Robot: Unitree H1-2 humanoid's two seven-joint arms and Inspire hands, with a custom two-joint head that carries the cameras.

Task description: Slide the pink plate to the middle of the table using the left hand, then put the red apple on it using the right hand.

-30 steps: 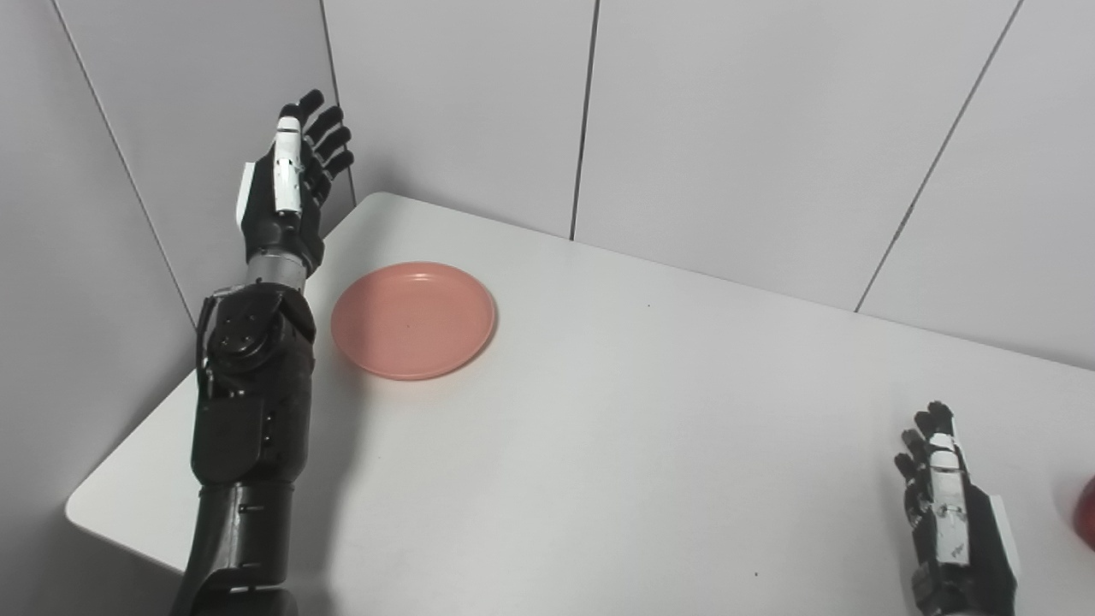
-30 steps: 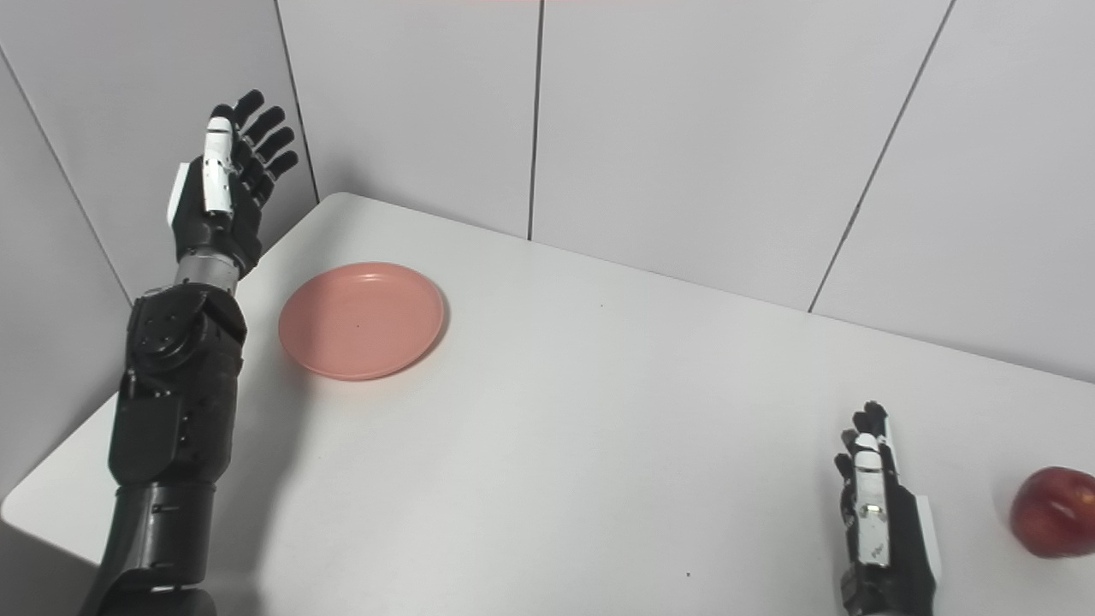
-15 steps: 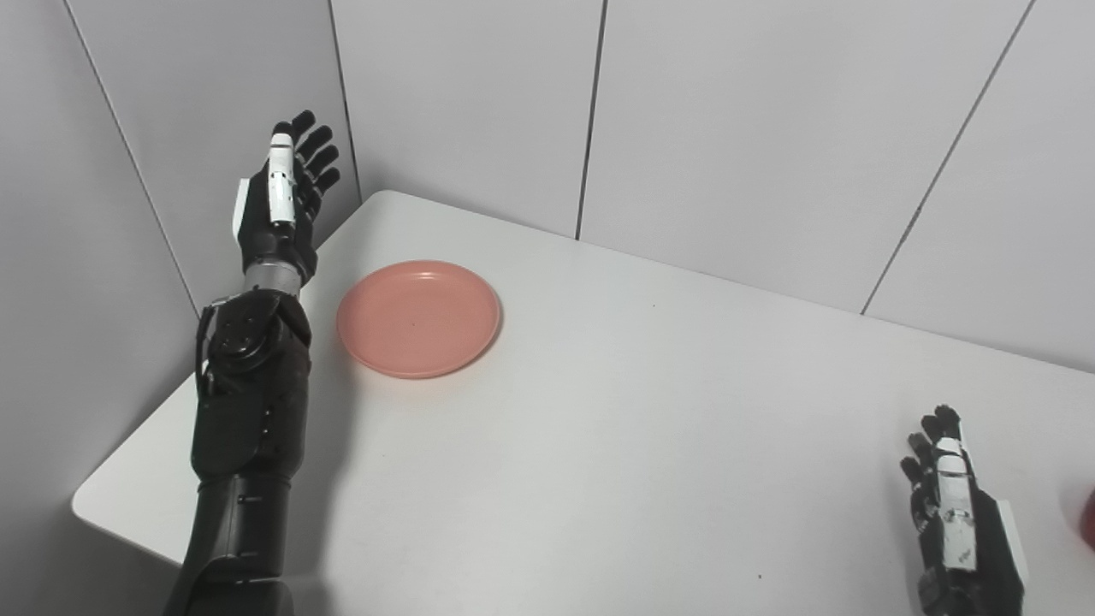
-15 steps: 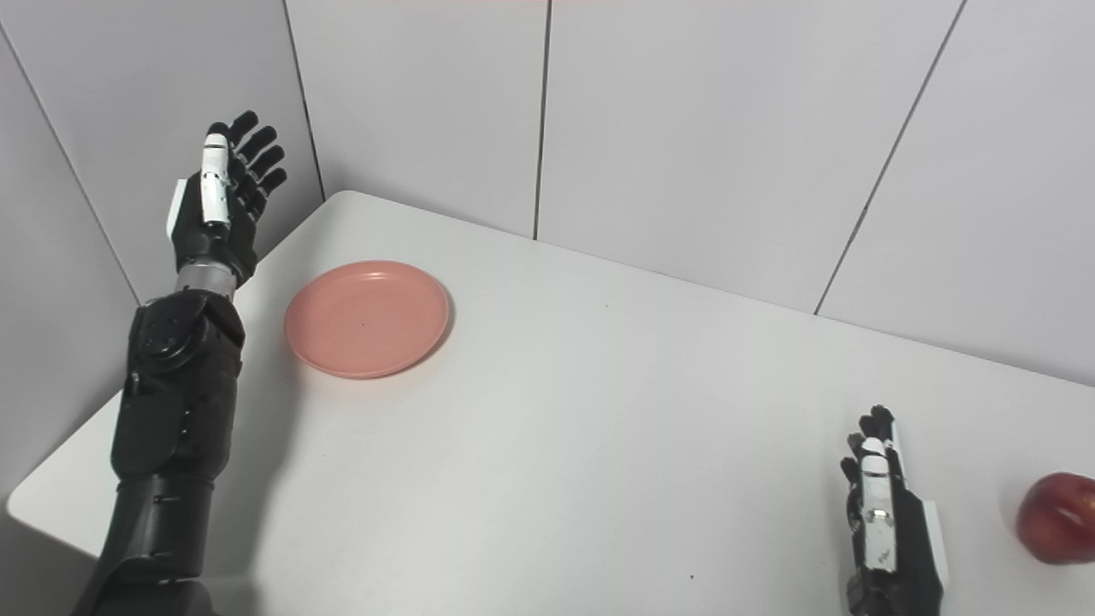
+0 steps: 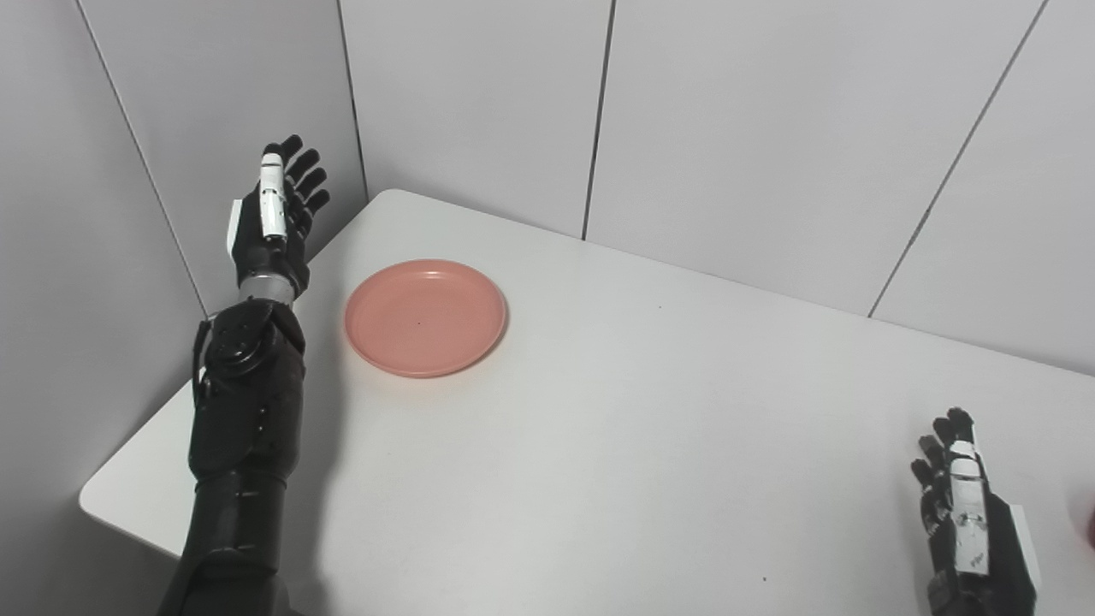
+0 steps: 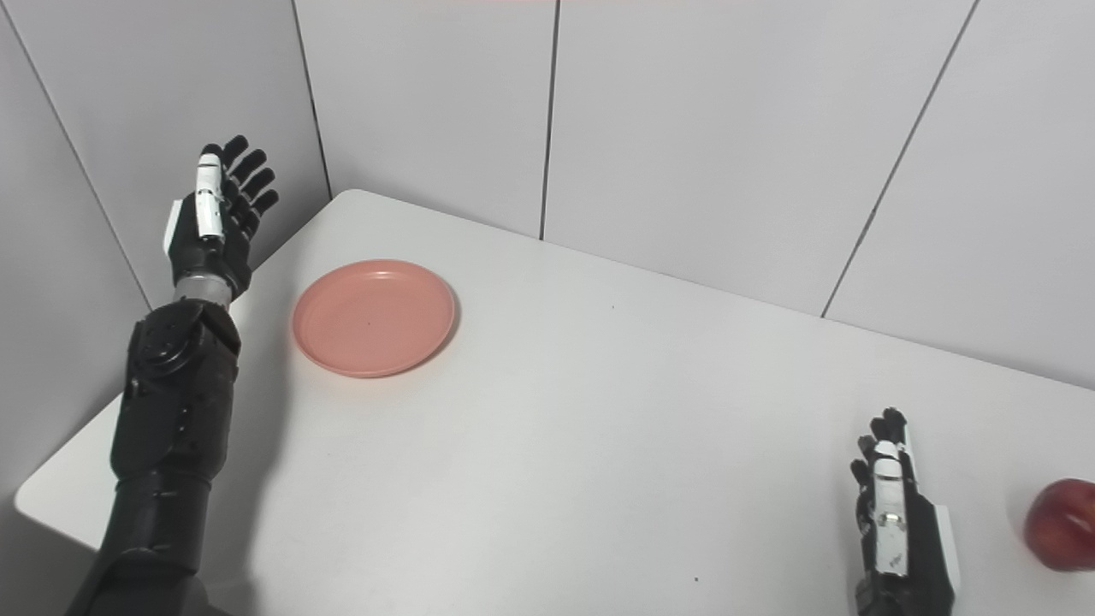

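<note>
Since 1 second ago the left robot hand (image 5: 272, 224) has drawn back and lowered a little beside the pink plate (image 5: 425, 317), fingers slightly apart, holding nothing and not touching it. The plate lies near the table's (image 5: 650, 445) far left corner. The right robot hand (image 6: 898, 526), fingers apart and empty, rests near the red apple (image 6: 1061, 524).

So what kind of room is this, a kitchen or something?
Probably not a kitchen; it looks like a robot test booth. Plain grey wall panels close in a bare white table, which holds only a pink plate and a red apple, like props beside the robot's two black hands.
</note>
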